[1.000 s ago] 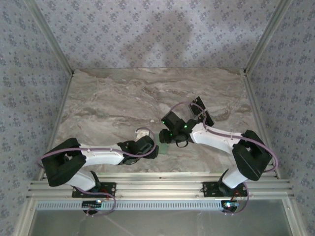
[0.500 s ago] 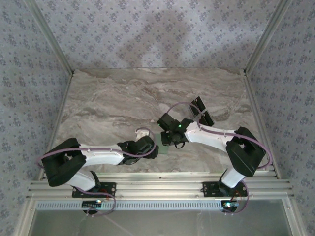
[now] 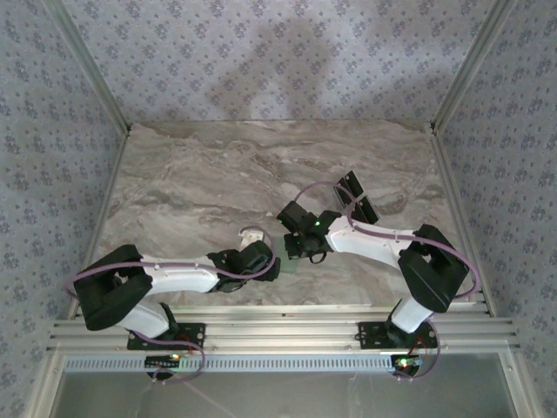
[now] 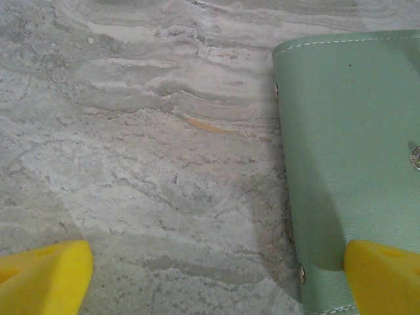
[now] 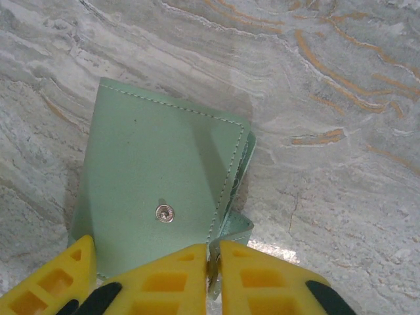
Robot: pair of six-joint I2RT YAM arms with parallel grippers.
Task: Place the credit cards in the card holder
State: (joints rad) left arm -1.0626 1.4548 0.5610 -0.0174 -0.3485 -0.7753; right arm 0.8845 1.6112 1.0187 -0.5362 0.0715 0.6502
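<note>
Zero credit cards (image 3: 359, 198) loaded so far, judging by the flat card holder (image 5: 157, 177) w/ nothing black at its edges: opening step in hand.

Bottom centre of rt wrist view: right gripper (image 5: 213, 261) pinched together on a thin green edge at holder's lower-right corner, prob. flap or tab layer, can't tell which. Rest of holder flat on marble table (image 5: 341, 98), spreading up and left from the fingertips; snap stud (image 5: 165, 212) mid-face, just above them.

Lt wrist view: left gripper (image 4: 216, 275) spread wide, gripping nothing. One finger bottom left over bare marble, rt finger (image 4: 384, 275) bottom right over holder's lower-left corner; touching or just above, can't tell. Holder body along right side of that frame.

Top view, low centre: both grippers close together, green sliver of holder between and just below. Further up and right, well apart from holder: the cards, black, a few fanned; count unclear.

Next, as a guess: lift pinched edge up & away to gape the pocket, left finger pressing body down against sliding; then over to the cards for a single pick. Risk: thin edge slipping out of the pinch.
</note>
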